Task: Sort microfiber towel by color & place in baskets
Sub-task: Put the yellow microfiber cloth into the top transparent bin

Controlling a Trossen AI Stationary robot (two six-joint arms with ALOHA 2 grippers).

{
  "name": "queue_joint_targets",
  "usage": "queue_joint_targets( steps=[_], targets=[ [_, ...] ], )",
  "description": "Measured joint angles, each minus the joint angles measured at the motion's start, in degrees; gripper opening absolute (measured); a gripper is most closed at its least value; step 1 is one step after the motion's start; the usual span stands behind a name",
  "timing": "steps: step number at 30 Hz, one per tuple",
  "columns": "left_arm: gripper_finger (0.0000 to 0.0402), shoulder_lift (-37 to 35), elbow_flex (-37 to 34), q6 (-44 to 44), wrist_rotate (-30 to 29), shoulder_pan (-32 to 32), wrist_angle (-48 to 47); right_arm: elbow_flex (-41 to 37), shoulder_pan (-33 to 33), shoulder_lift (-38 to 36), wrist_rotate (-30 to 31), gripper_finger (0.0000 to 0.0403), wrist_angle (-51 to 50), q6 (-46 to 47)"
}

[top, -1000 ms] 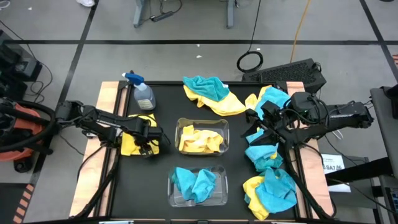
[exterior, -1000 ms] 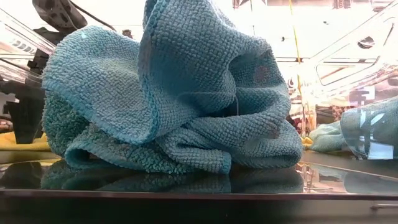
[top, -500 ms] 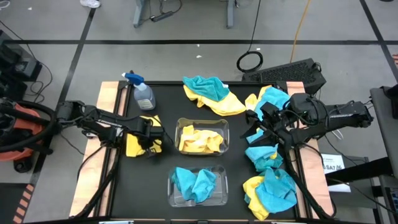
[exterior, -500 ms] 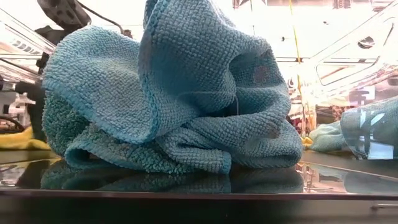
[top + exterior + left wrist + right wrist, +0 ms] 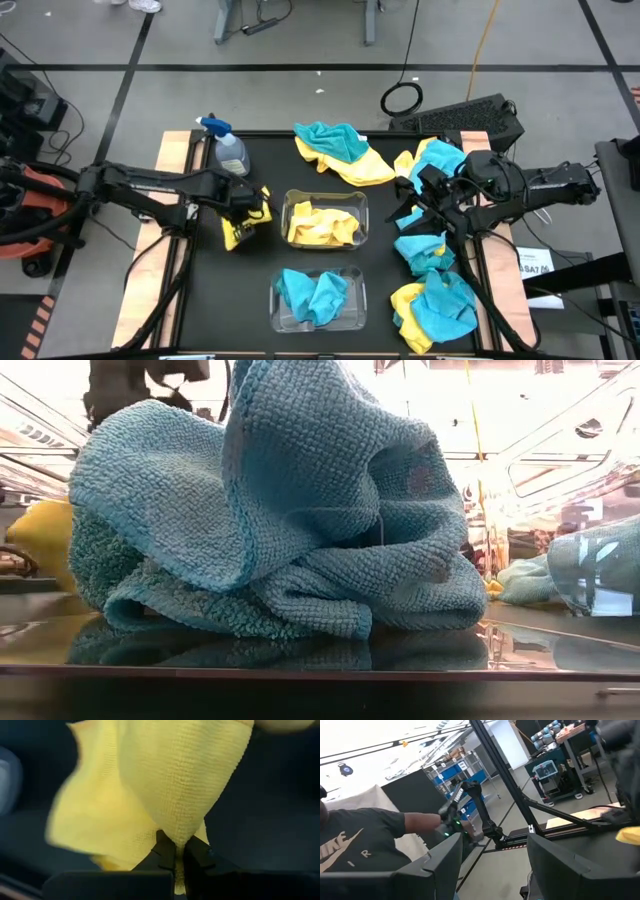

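Progress: partway; the clear rounded plastic basket (image 5: 325,221) at table centre holds several yellow cloths, and its twin (image 5: 318,298) at six o'clock holds crumpled teal ones.
In hand: the left gripper (image 5: 243,211) is clamped on a small bright yellow microfiber towel (image 5: 240,222), lifted just at nine o'clock of the yellow basket; the left wrist view shows the jaws pinching a fold (image 5: 176,805).
Left to sort: a teal-and-yellow heap (image 5: 340,152) at twelve o'clock, and a mixed run of towels (image 5: 432,275) from two down to five o'clock.
Right gripper (image 5: 415,196): fingers spread, holding nothing, hovering over the three o'clock pile.
Materials: looped, nubbly weave, limp and bunching, clearest on the teal towel (image 5: 270,510) in the low view; the baskets are stiff and see-through.
Also: a clear spray bottle with blue trigger (image 5: 229,148) at ten o'clock.
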Motion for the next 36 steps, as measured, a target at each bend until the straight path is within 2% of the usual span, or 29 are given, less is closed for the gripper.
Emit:
queue_joint_targets(
  steps=[4,11,16,26,36],
  targets=[
    [0.001,-1.9,7.31,-0.55,-3.09,0.0,-1.88,0.0,0.0,0.54,1.37,0.0215,-0.41,0.0],
    [0.001,-2.53,20.28,-0.12,-4.48,-0.82,-1.3,0.0,0.0,2.59,1.37,0.0215,-0.77,-0.07],
    [0.001,-2.53,26.33,0.98,-5.06,-3.0,2.98,0.0,0.0,4.05,1.34,0.0215,-1.85,-1.32],
    [0.001,-1.56,28.92,1.03,-0.15,-8.1,16.56,-0.02,0.0,4.5,1.28,0.0215,-1.96,-2.8],
    [0.001,8.26,28.9,2.05,-0.15,-9.14,16.48,-0.02,0.0,4.48,1.2,0.0215,-1.96,-2.63]
  ],
)
